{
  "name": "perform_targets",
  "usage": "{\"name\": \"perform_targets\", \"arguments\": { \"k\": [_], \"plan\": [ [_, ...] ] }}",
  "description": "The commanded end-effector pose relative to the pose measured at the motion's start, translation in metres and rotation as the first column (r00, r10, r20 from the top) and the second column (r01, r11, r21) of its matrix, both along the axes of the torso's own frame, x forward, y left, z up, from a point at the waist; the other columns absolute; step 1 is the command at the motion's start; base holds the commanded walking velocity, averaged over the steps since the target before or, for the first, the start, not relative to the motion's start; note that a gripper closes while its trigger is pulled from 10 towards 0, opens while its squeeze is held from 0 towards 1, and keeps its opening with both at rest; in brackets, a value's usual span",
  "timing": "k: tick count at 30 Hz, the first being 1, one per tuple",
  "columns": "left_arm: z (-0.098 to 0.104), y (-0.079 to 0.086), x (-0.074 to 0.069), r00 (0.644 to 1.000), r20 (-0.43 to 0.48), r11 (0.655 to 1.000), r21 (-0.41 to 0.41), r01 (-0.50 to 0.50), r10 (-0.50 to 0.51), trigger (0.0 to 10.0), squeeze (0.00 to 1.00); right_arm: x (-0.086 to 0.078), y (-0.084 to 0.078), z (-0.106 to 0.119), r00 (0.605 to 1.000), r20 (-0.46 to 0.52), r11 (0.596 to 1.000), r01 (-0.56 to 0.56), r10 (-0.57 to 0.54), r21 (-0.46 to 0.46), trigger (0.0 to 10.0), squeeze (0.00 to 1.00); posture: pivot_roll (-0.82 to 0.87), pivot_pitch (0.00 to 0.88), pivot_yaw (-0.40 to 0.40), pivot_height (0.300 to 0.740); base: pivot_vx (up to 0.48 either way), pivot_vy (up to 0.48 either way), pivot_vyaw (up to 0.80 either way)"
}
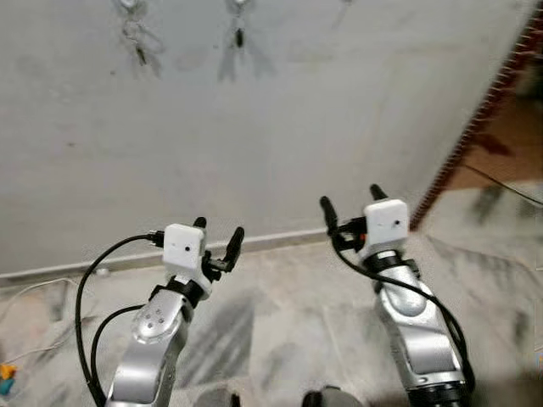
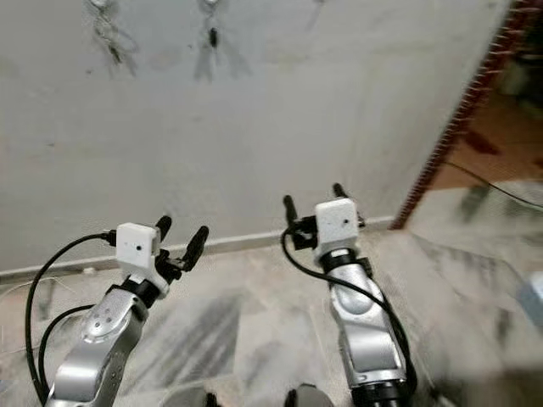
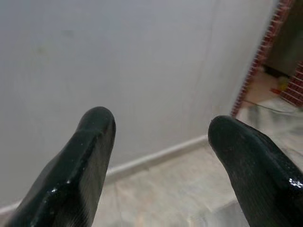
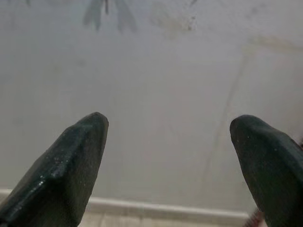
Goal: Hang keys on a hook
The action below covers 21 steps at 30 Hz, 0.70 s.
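The landmark here is the pale wall (image 1: 280, 127) that the robot faces. High on it sit two hooks: one hook (image 1: 127, 4) carries a ring of keys (image 1: 136, 38) that dangles flat against the plaster, and a little along from it a second hook (image 1: 238, 5) holds a small dark key (image 1: 240, 37) with its shadow fanned out below. Both arms are raised toward the wall but stay well below the hooks, down near the skirting strip where wall meets the marble floor (image 1: 280, 331). The left claw (image 1: 216, 235) has its two black fingers spread wide with nothing between them, and its wrist camera looks through the gap at bare wall and skirting. The right claw (image 1: 350, 205) is likewise wide and empty; between its fingers its own camera catches the wall and, near the top, the blurred shadow of the hanging key. A red-brown door frame (image 1: 475, 127) stands off to the robot's right of the wall. Judged from this, the hanging appears done: keys are on hooks and neither claw holds anything. What may be left is only to lower the arms and step back from the wall.
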<state>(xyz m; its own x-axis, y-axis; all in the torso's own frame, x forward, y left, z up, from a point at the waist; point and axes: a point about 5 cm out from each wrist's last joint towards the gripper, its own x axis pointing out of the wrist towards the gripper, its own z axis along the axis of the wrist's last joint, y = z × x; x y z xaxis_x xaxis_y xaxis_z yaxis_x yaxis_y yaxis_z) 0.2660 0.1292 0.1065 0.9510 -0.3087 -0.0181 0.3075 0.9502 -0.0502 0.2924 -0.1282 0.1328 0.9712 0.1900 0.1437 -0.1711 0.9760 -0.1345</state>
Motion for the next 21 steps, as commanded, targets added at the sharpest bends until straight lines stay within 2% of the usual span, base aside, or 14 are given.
{"name": "perform_targets", "arguments": {
  "k": [1, 11, 21],
  "plan": [
    [-0.0006, 0.0049, 0.0001, 1.000, -0.005, 1.000, 0.019, -0.006, 0.006, 10.0, 0.00, -0.0002, 0.0063, 0.0040, 1.000, 0.012, 1.000, -0.021, 0.020, 0.005, 10.0, 0.00, 0.00, 0.153, 0.025, 0.740, -0.371, 0.000, 0.00],
    [-0.0012, 0.0026, 0.0009, 1.000, -0.007, 1.000, 0.022, 0.004, -0.003, 10.0, 0.00, -0.0012, 0.0036, 0.0033, 1.000, 0.008, 1.000, -0.012, 0.012, 0.002, 10.0, 0.00, -0.01, 0.151, 0.025, 0.740, -0.345, 0.000, 0.00],
    [-0.0035, 0.0075, 0.0026, 1.000, -0.007, 0.998, 0.064, -0.014, 0.014, 10.0, 0.00, -0.0007, 0.0031, 0.0053, 1.000, 0.010, 1.000, -0.013, 0.013, 0.002, 10.0, 0.00, -0.01, 0.154, 0.020, 0.740, 0.000, 0.000, 0.00]
  ]
}}
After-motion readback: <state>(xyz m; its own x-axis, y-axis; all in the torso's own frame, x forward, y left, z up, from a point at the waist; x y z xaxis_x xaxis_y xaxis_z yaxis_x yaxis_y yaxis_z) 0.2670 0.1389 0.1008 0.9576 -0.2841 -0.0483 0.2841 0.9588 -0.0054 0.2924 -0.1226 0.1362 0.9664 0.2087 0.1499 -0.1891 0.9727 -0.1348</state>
